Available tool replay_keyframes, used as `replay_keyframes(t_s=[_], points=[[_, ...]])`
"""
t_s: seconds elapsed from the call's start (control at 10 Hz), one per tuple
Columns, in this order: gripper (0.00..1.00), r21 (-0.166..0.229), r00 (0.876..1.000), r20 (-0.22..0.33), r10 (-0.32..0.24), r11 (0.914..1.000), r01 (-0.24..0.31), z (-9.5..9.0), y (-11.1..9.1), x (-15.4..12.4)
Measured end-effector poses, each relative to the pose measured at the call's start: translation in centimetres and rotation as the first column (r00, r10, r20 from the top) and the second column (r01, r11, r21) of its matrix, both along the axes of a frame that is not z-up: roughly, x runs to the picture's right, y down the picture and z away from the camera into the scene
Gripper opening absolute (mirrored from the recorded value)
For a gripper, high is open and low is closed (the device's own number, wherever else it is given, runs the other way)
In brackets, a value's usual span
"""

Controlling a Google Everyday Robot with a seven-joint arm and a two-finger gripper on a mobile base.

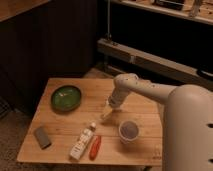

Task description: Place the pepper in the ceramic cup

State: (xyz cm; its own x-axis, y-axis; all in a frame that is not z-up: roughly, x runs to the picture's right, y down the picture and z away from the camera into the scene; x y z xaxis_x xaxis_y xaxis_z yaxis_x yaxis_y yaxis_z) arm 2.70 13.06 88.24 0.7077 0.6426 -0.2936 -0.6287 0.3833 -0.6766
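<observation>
The gripper [106,116], held over the table [60,129], cannot be judged open or closed; the white bottle [81,144] beside the pepper [95,147] in front of it could be grabbed instead.

End effector [106,116] low over table [56,121] centre; pepper [95,147], ceramic cup [129,131] nearby.

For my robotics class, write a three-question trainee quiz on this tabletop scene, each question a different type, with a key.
1. True or false: the red pepper already lies inside the ceramic cup.
2. Where is the gripper? A) low over the middle of the table; B) over the floor beside it; C) inside the cup.
3. Fill in: the oblong item lying alongside the pepper is ____ in colour.
Key: 1 false, the pepper lies on the table; 2 A; 3 white.
</observation>
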Motion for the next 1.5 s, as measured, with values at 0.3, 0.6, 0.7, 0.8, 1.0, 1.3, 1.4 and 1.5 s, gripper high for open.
replay_keyframes(t_s=[0.3,0.6,0.7,0.8,1.0,1.3,1.4,1.5], points=[[0.83,-0.002,1.000,0.000,-0.001,1.0000,0.001,-4.1,-3.4,0.0],[0.83,-0.001,1.000,0.001,-0.001,1.0000,0.001,-7.9,-6.6,-0.1],[0.83,0.000,1.000,0.000,0.000,1.0000,0.000,-8.6,-7.3,0.0],[0.83,0.001,1.000,0.000,0.000,1.0000,0.000,-9.0,-7.6,0.0],[0.83,-0.005,1.000,-0.001,-0.003,1.0000,0.003,-8.7,-7.2,0.0],[0.83,0.000,1.000,0.000,0.000,1.0000,0.000,-8.6,-7.1,0.0],[0.83,0.000,1.000,0.000,0.000,1.0000,0.000,-8.8,-6.8,-0.1],[0.83,0.001,1.000,0.000,0.001,1.0000,-0.001,-9.7,-5.8,0.0]])
